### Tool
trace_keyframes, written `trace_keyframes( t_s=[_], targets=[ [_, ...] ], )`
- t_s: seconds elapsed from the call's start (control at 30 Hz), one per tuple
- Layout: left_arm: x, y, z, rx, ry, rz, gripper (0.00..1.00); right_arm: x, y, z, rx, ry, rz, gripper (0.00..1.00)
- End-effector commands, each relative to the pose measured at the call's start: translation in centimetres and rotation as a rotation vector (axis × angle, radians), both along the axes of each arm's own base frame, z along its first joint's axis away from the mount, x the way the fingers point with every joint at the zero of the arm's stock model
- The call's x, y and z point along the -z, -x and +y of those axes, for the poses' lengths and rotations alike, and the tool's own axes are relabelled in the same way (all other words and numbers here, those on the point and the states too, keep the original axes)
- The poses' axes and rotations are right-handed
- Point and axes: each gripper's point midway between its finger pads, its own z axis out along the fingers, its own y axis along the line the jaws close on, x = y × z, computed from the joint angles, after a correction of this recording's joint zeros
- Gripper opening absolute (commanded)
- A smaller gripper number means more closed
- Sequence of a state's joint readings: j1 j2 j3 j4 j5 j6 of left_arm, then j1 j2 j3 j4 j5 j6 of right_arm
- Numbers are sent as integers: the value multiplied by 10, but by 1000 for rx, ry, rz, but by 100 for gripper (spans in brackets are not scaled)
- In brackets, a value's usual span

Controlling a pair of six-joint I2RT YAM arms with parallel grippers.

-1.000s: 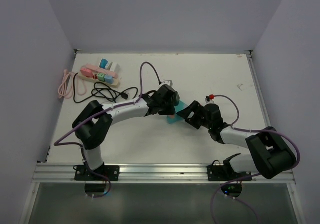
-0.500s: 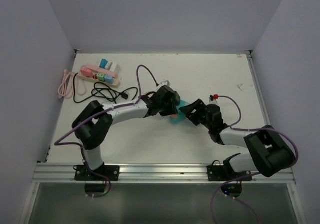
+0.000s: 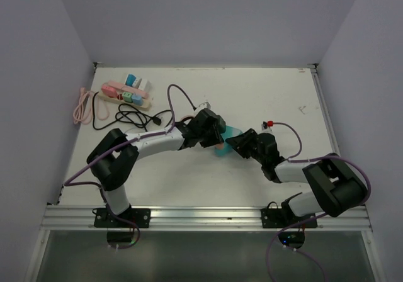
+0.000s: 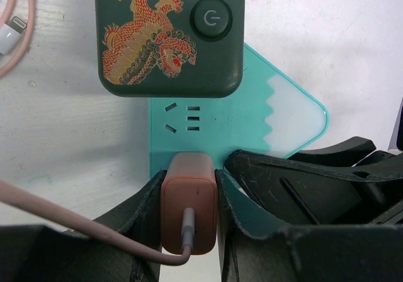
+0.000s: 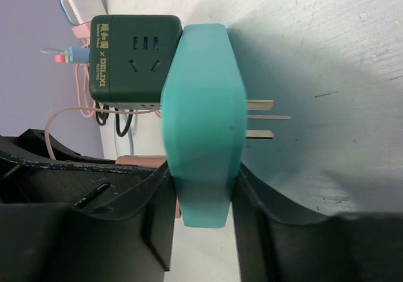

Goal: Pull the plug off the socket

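A rust-brown plug (image 4: 189, 200) sits pushed into a flat teal socket (image 4: 233, 124) held up above the table, its cable curling off to the left. My left gripper (image 4: 189, 182) is shut on the plug, one finger pressed on each side. In the right wrist view the teal socket (image 5: 203, 118) stands edge-on, metal prongs (image 5: 264, 117) sticking out of its far face. My right gripper (image 5: 201, 194) is shut on its near end. From above, both grippers meet at the teal socket (image 3: 229, 133) over the middle of the table.
A dark green cube adapter (image 4: 170, 36) with a gold dragon print is plugged into the socket's far end. A pink power strip (image 3: 126, 93), a black cable (image 3: 135, 117) and a pink cable (image 3: 85, 106) lie at the back left. A small red connector (image 3: 267, 124) is on the right gripper's camera cable.
My right gripper moved left up to the teal socket and closed on it. The left gripper stayed shut on the plug, shifting only slightly.
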State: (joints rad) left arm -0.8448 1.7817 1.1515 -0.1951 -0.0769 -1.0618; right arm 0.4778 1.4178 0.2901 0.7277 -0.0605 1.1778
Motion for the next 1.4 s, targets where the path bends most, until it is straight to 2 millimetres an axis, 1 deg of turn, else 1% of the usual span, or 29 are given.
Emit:
trace_keyframes(
  t_s=[0.0,0.07,0.1,0.13,0.17,0.2,0.23,0.27,0.3,0.33,0.37,0.4,0.43,0.47,0.5,0.53,0.6,0.67,0.7,0.77,0.97,1.03,1.13,1.17,1.2,1.27,1.37],
  targets=[
    [-43,-10,-14,-31,135,-72,0,-8,-7,-2,31,-8,-49,35],
    [-42,-8,-12,-32,136,-69,0,-7,-6,-2,28,-6,-49,25],
    [-45,-8,-11,-31,142,-74,0,-8,-6,-3,31,-2,-52,15],
    [-44,-6,-10,-30,139,-70,0,-5,-4,-5,35,8,-44,10],
    [-45,-5,-9,-29,141,-71,0,-9,-4,-6,37,16,-57,6],
    [-50,-4,-7,-31,147,-76,0,-8,-5,-11,54,34,-58,1],
    [-46,0,-3,-40,144,-67,0,-3,-2,-16,63,68,-41,0],
    [-46,2,-1,-44,147,-64,0,-8,-5,-21,88,80,-56,0],
    [-53,3,1,-48,167,-74,0,-8,-4,-24,101,93,-58,0],
    [-48,7,7,-56,164,-61,0,-4,-2,-29,110,117,-40,0],
    [-49,8,9,-63,172,-57,0,-3,-1,-32,118,137,-43,0],
    [-57,10,11,-65,190,-65,0,-8,-3,-38,147,148,-59,0],
    [-56,11,14,-69,191,-62,0,-2,0,-43,157,174,-36,0],
    [-58,11,17,-77,196,-62,0,-2,0,-47,166,193,-42,0],
    [-66,12,19,-79,208,-71,0,-1,2,-50,174,206,-36,0],
    [-67,11,21,-85,210,-73,0,0,2,-55,192,227,-30,0],
    [-77,11,25,-99,228,-84,0,4,4,-61,212,250,-15,0],
    [-80,12,29,-112,236,-88,0,11,7,-69,238,279,7,0],
    [-86,12,30,-112,246,-98,0,12,8,-71,242,287,9,0],
    [-86,14,32,-114,245,-94,0,15,9,-73,250,295,17,0],
    [-91,21,35,-107,255,-89,0,8,2,-73,259,302,3,0],
    [-95,21,38,-106,251,-101,0,4,-2,-73,263,312,-5,0],
    [-103,23,45,-110,251,-119,0,2,-6,-74,274,329,-2,0],
    [-105,24,48,-115,252,-123,0,2,-7,-75,275,337,-3,0],
    [-111,25,52,-120,261,-133,0,1,-7,-75,274,339,-3,0],
    [-115,23,62,-146,260,-147,0,-1,-8,-80,299,357,0,0],
    [-129,21,79,-179,264,-181,0,-10,-10,-81,300,357,-32,0]
  ],
)
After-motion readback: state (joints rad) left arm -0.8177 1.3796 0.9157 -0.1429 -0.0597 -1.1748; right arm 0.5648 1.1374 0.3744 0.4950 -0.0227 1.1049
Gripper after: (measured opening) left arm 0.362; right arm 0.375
